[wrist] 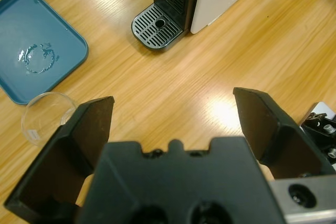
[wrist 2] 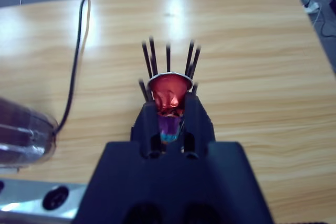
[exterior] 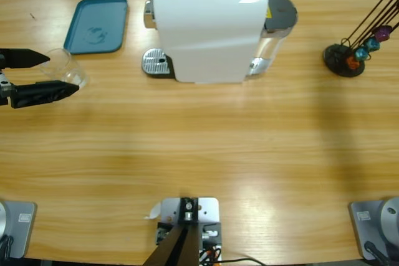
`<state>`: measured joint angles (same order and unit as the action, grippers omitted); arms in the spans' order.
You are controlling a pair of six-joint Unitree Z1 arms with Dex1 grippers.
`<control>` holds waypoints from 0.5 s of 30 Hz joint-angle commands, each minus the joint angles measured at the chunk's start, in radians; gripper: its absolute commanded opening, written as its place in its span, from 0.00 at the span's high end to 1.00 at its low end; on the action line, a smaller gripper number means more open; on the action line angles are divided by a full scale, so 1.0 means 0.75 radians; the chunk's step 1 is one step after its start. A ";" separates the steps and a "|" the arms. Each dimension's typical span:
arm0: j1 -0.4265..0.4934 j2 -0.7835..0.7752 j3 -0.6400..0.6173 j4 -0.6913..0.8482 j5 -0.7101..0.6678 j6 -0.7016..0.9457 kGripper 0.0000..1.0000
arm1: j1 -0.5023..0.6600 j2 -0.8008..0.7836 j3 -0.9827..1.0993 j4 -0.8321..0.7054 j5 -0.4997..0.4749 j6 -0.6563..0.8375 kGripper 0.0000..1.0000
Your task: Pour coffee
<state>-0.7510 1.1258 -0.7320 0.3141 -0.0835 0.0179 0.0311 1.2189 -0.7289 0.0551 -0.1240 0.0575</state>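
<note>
Left tool [exterior: 55, 74] released at bench [exterior: 199, 154] 9 o'clock, clear glass [exterior: 65, 70] between its jaws, coffee not discernible, right tool [wrist 2: 170, 111] clenched on red capsule [wrist 2: 169, 93], white coffee machine [exterior: 209, 26] at 12 o'clock, teal tray [exterior: 96, 24] at 10 o'clock.

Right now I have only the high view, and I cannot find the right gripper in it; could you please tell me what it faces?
Observer: Its wrist view looks along the right gripper at the black wire capsule stand; a shiny red capsule sits just past the tips.
Operator: Thank you. Does the clear glass cup by the left gripper hold coffee?
Observer: Seen from above in the left wrist view, no brown liquid shows in it.
Operator: And the mark on the teal plastic tray?
Observer: It is a ring of clear droplets.
</note>
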 commanded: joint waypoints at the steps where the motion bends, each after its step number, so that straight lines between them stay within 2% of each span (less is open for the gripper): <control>1: 0.011 0.023 0.055 -0.020 -0.033 -0.018 0.02 | 0.019 -0.167 -0.115 0.152 -0.045 0.036 1.00; 5: 0.011 0.011 0.062 -0.020 -0.040 -0.018 0.02 | 0.059 -0.221 -0.155 0.197 -0.026 0.040 1.00; 7: 0.011 0.003 0.065 -0.019 -0.040 -0.018 0.02 | 0.121 -0.234 -0.162 0.207 0.077 0.035 1.00; 8: 0.011 -0.003 0.066 -0.018 -0.038 -0.018 0.02 | 0.186 -0.223 -0.166 0.211 0.203 0.005 1.00; 10: 0.011 -0.024 0.065 -0.016 -0.045 -0.016 0.02 | 0.340 -0.178 -0.189 0.233 0.370 -0.120 1.00; 12: -0.017 -0.061 0.045 0.013 -0.058 0.014 0.03 | 0.524 -0.105 -0.236 0.268 0.431 -0.275 1.00; 15: -0.077 -0.096 -0.016 0.112 -0.056 0.056 0.05 | 0.767 0.065 -0.376 0.337 0.493 -0.397 1.00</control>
<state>-0.7524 1.1168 -0.7177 0.3118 -0.1093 0.0191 0.3038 1.0836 -0.8727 0.2211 0.1256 -0.0524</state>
